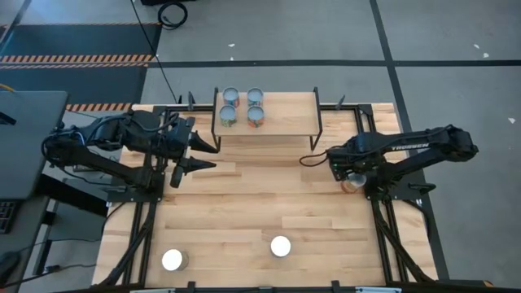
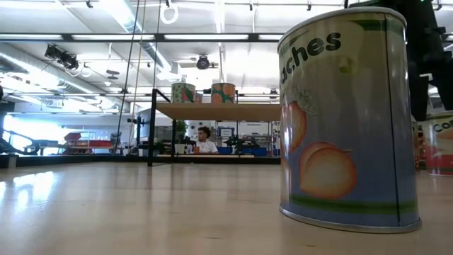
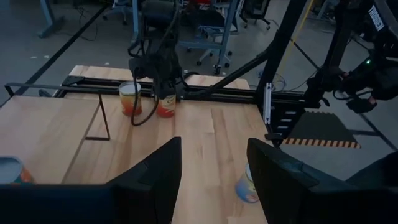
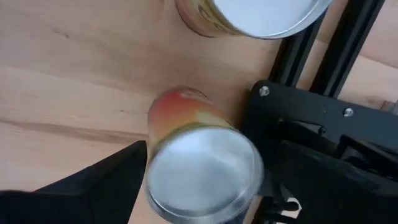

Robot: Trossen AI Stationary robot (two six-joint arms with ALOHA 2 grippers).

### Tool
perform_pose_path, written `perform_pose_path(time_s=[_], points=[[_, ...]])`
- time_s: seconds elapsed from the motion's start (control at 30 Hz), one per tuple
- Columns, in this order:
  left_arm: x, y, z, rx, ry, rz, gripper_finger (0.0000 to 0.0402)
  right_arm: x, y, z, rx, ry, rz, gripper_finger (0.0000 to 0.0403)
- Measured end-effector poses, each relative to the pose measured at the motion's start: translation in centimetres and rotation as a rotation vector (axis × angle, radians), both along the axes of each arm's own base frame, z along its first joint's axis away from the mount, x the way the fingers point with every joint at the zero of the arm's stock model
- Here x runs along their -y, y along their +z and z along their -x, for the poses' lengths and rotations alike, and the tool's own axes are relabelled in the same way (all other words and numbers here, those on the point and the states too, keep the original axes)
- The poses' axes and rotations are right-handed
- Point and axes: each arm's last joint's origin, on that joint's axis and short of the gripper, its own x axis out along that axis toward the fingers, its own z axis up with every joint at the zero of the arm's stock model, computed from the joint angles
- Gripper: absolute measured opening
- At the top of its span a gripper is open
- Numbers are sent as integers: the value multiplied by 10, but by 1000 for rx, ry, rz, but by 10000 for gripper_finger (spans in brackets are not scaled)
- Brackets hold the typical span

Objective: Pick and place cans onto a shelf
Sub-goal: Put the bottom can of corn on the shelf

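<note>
Can (image 4: 202,171) stands between the right pincer's (image 4: 199,180) wide-spread fingers, ungripped.

Robotics lab or workshop hall, grey concrete floor (image 1: 342,32) with hazard-striped tape (image 1: 77,59); exposed ceiling beams (image 2: 212,35) and strip lighting, a person (image 2: 205,144) seated at distant benches

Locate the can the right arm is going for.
High view: at the table's right edge, under the right tool. Right wrist view shows the can between open fingers, beside another can.
</note>
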Motion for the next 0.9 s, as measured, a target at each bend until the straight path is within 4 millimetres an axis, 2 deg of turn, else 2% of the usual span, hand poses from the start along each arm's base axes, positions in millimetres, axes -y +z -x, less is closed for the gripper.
perform_pose_path(time_s=[0.37, 0.67, 0.9], points=[[0, 0, 0, 0, -7, -20, 188, -4, -7, -8, -29, -67, -34, 374], [0, -1, 0, -6, -12, -37, 188, -15, -9, -28, 177, -118, -63, 374], [0, -1, 0, -6, -15, -45, 188, -28, -9, -29, 193, -57, -67, 374]])
